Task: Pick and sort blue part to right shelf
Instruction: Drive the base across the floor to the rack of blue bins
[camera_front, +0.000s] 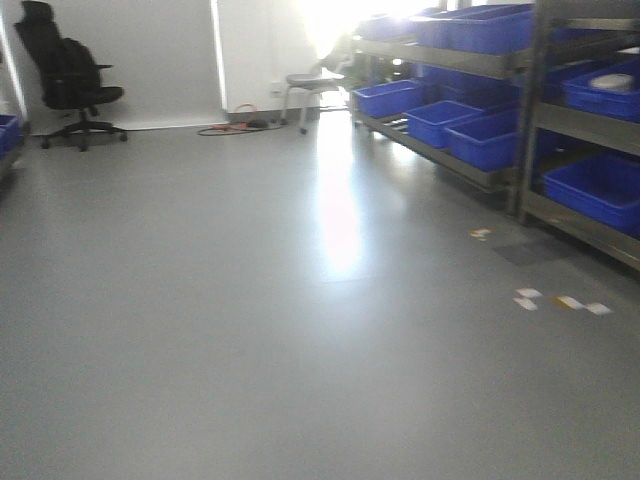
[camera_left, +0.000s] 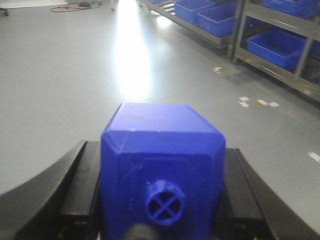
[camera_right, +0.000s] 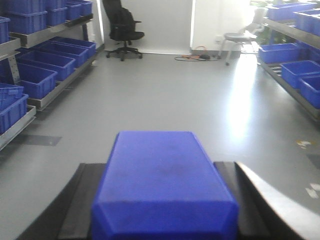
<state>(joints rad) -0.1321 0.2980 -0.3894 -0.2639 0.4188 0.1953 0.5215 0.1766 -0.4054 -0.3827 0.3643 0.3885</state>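
Note:
In the left wrist view, my left gripper (camera_left: 161, 155) is shut on a blue part (camera_left: 162, 150), a boxy block with a round crossed boss on its near face. Black fingers (camera_left: 80, 175) press both its sides. In the right wrist view, my right gripper (camera_right: 162, 172) is shut on a second blue part (camera_right: 162, 175), a plain smooth block, between black fingers (camera_right: 240, 190). The right shelf (camera_front: 500, 178), a metal rack with blue bins (camera_front: 490, 138), stands at the right. It also shows in the left wrist view (camera_left: 235, 30). Neither gripper shows in the front view.
A black office chair (camera_front: 68, 72) stands at the back left, with a grey stool (camera_front: 310, 85) and floor cables (camera_front: 235, 127) by the back wall. Tape marks (camera_front: 560, 301) lie on the grey floor near the right shelf. A left shelf (camera_right: 60, 75) also holds blue bins.

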